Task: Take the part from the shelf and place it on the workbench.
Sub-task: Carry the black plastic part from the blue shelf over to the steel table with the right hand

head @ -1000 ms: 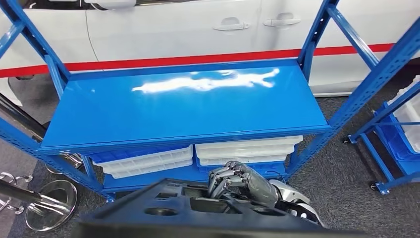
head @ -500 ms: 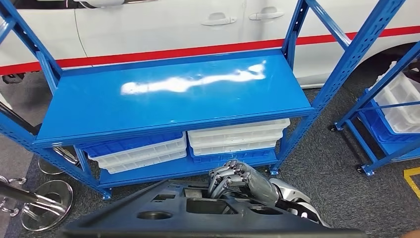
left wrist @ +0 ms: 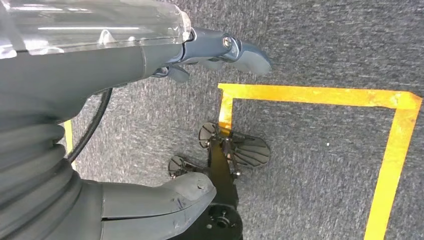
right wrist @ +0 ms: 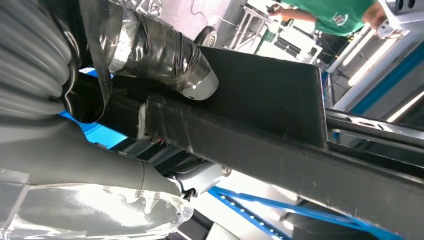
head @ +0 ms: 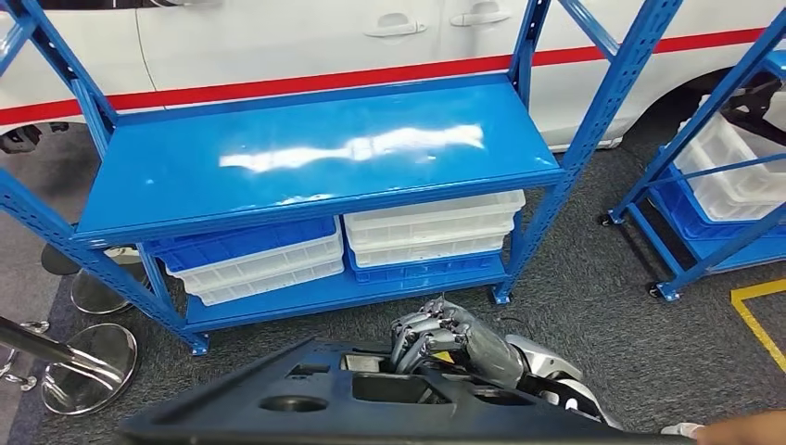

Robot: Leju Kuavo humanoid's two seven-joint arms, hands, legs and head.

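White and blue trays point(head: 431, 232) stacked under the shelf point(head: 306, 158).

black part point(head: 306, 399) cut off below, person point(right wrist: 332, 15) cropped at edge

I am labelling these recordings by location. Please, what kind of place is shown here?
Probably a car factory or workshop floor. A blue metal shelf rack holds stacked plastic trays, a white car stands behind it, and yellow tape lines mark the grey carpeted floor.
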